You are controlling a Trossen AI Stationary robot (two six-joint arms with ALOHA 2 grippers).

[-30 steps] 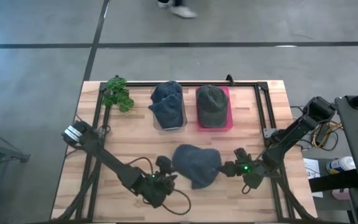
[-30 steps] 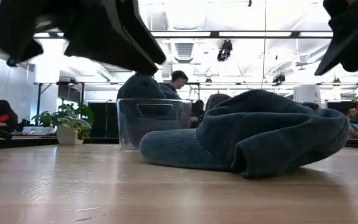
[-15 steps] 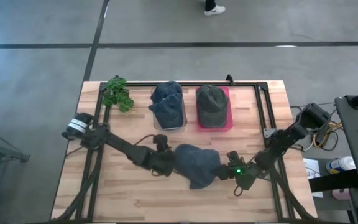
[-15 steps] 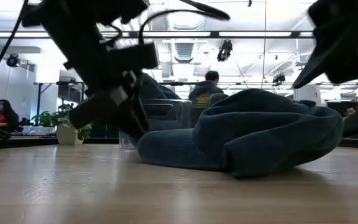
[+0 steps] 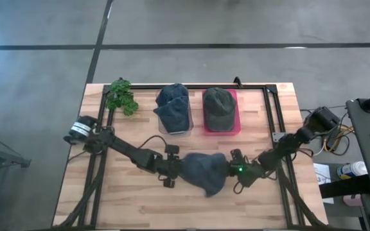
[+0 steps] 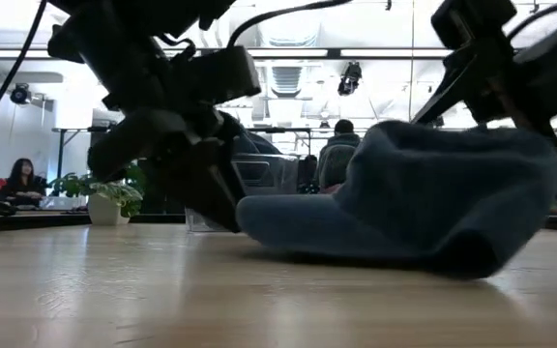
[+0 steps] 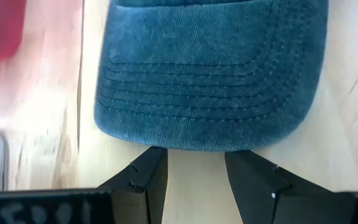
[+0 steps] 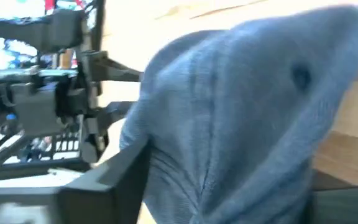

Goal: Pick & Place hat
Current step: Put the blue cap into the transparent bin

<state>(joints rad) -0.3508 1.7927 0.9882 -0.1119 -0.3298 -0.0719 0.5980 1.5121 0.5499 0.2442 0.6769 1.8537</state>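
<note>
On the wooden table [image 5: 140, 199], both dark arms reached inward toward the middle of the near half. From the table's left edge, the left arm [image 5: 124, 152] stretched low and nearly flat across the boards, and its gripper [image 5: 172, 172] met the left side of the blue denim hat [image 5: 201, 171], which lay on the wood between the two grippers. Seen from the left wrist, that gripper's fingers [image 7: 148, 177] stood spread apart right at the edge of the hat's stitched brim. From the right edge, the right arm [image 5: 288, 149] angled down and inward, its gripper [image 5: 233, 172] pushed against the hat's right side; its wrist view showed the hat's crown bulging between the two fingers, which sat on either side of the cloth, though whether they had actually clamped it could not be told. At the far edge, a clear bin [image 5: 174, 110] held another blue hat beside a pink tray [image 5: 236, 110] bearing a grey-green hat, with a small green plant [image 5: 121, 96] toward the far left corner.
</note>
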